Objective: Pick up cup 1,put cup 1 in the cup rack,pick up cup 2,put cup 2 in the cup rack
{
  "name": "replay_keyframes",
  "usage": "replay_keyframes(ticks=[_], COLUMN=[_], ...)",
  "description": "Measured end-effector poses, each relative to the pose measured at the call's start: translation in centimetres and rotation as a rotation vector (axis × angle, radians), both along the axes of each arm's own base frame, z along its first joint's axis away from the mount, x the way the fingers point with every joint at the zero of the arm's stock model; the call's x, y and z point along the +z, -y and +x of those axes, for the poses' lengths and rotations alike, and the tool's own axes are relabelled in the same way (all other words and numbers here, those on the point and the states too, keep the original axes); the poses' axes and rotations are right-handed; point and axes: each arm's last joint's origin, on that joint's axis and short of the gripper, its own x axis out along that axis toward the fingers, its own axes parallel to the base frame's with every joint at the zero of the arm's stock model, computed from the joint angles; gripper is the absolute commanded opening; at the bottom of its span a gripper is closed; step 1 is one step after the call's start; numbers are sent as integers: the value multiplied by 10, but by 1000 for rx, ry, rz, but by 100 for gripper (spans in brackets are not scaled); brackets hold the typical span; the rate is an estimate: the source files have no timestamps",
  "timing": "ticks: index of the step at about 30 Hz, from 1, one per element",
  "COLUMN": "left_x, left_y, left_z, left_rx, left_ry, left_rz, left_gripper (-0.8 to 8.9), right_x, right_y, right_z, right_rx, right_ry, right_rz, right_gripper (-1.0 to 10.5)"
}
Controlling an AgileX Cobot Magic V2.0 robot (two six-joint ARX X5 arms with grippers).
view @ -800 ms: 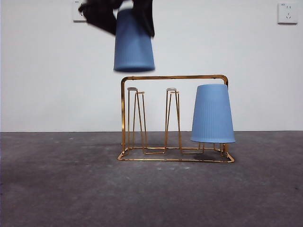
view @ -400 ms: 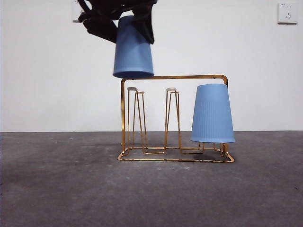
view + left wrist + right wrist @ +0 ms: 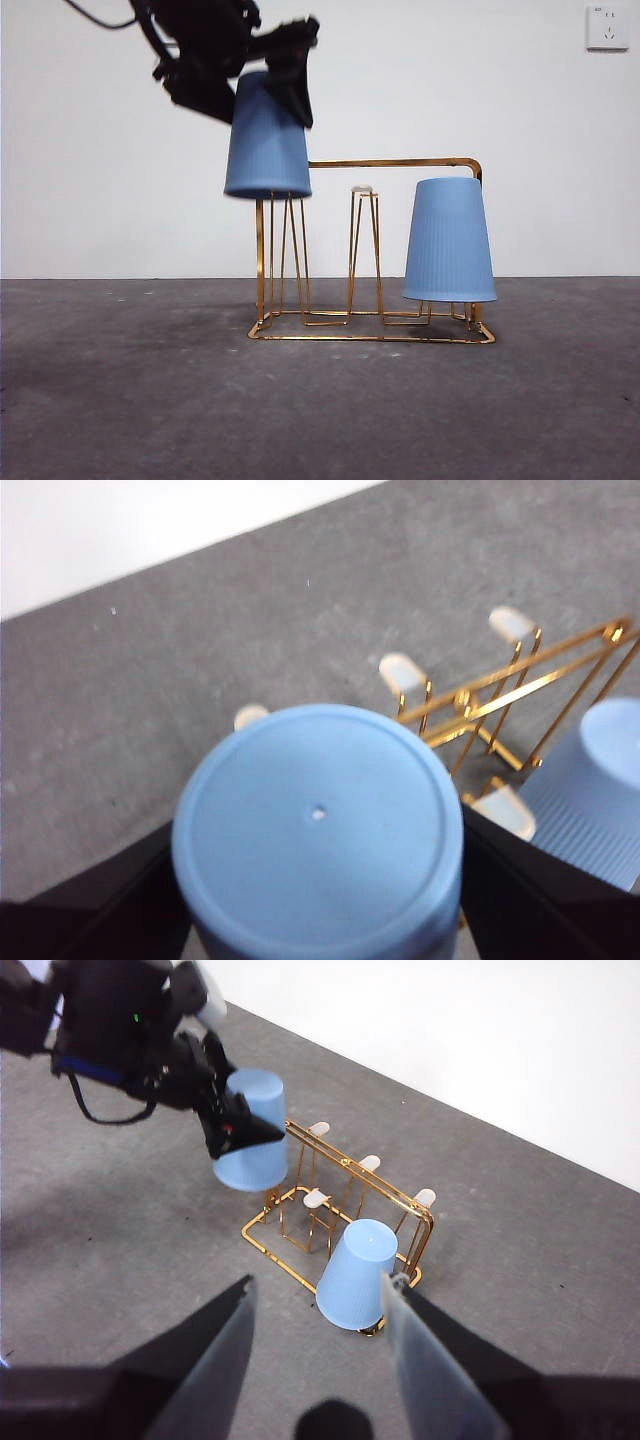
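Lowering cup 2 onto the rack's left-end prongs looks like the step in hand. Left gripper clamps that blue cup upside down by its sides, mouth facing down, rim hanging level with the prong tops at the left end of the cup rack and covering the frame's top left corner in the front view. Whether a prong tip is inside the mouth yet, cannot tell. Left wrist view shows the cup's flat base between the black jaws, one pale tip peeking past its edge, so the cup may sit slightly off the prong. To do it well, probably: centre the mouth over one prong loop, keep the cup plumb, go straight down, release only once it is seated, so the light wire rack isn't nudged. Cup 1 already sits inverted on the rack's right end. Right gripper waits well clear above the table, jaws apart, holding nothing.
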Motion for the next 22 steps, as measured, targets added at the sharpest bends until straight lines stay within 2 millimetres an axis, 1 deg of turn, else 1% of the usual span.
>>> replay_keyframes(ticks=[3, 8, 10, 14, 17, 19, 22], left_x=[-12, -15, -19, -43, -58, -61, -62], left_y=[-1, 1, 2, 9, 12, 13, 13], left_z=[-1, 1, 4, 13, 17, 19, 19], left_rx=[5, 6, 1, -5, -8, -7, -6], left_ry=[-7, 14, 7, -58, -97, -107, -102], left_rz=[-5, -26, -26, 8, 28, 28, 23], left_gripper=[-7, -7, -6, -6, -6, -6, -7], right_x=[0, 0, 0, 0, 0, 0, 0], right_y=[0, 0, 0, 0, 0, 0, 0], right_z=[0, 0, 0, 0, 0, 0, 0], right_rx=[-1, -3, -3, -5, -10, -11, -13], right_ry=[-1, -3, -3, -6, -11, -13, -16], right_rz=[2, 5, 5, 10, 17, 20, 24], right_gripper=[216, 216, 216, 216, 216, 216, 216])
